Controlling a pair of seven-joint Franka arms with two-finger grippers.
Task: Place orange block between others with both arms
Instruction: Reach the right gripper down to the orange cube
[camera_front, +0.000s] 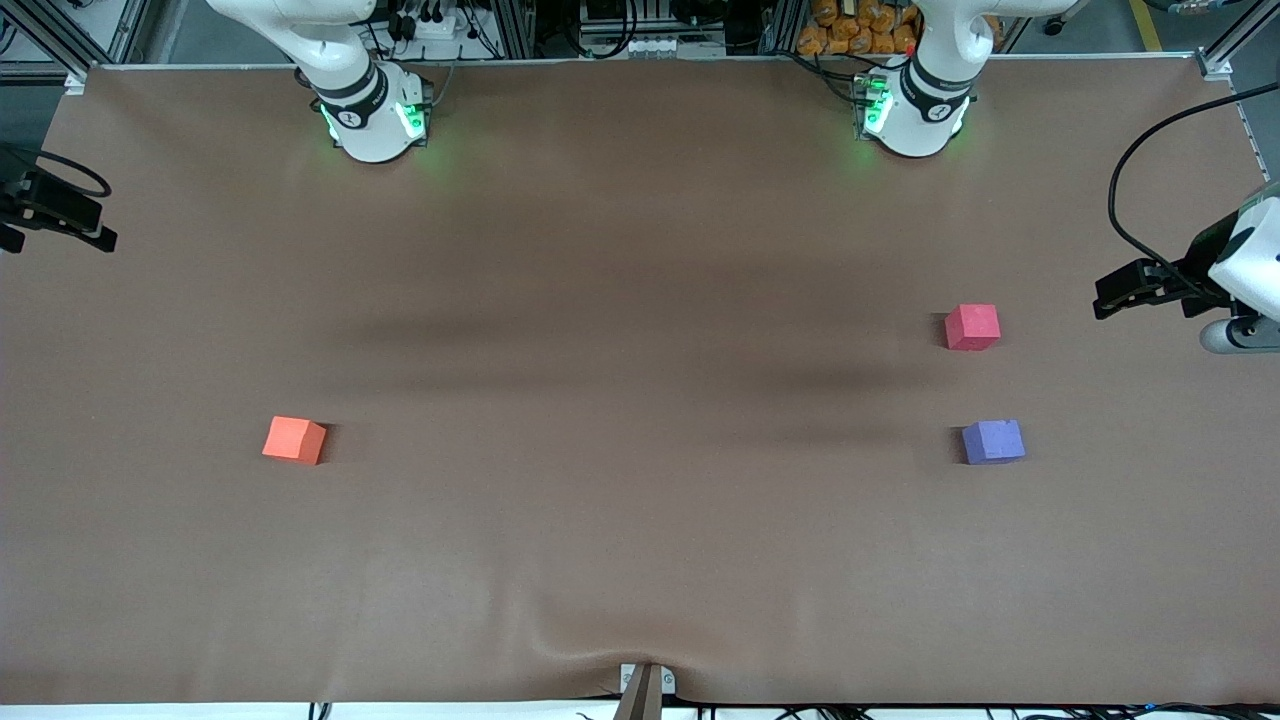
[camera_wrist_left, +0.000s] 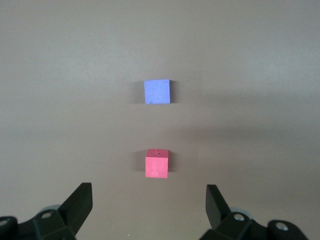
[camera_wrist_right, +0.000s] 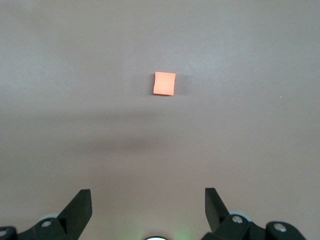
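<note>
The orange block (camera_front: 295, 440) (camera_wrist_right: 164, 83) lies alone on the brown table toward the right arm's end. The others lie toward the left arm's end: a pinkish-red cube (camera_front: 972, 327) (camera_wrist_left: 157, 163) and a bluish-purple cube (camera_front: 993, 441) (camera_wrist_left: 157, 92) nearer the front camera, with a gap between them. My left gripper (camera_wrist_left: 149, 192) hangs open and empty high over the table, looking down at those two cubes. My right gripper (camera_wrist_right: 148, 195) hangs open and empty high over the table, with the orange block in its view. In the front view the arm bases (camera_front: 375, 115) (camera_front: 915, 110) and both grippers show.
My black right gripper juts in at the right arm's end of the table, and my white-and-black left gripper with a cable (camera_front: 1200, 285) at the left arm's end. A clamp (camera_front: 645, 690) sits at the table edge nearest the front camera.
</note>
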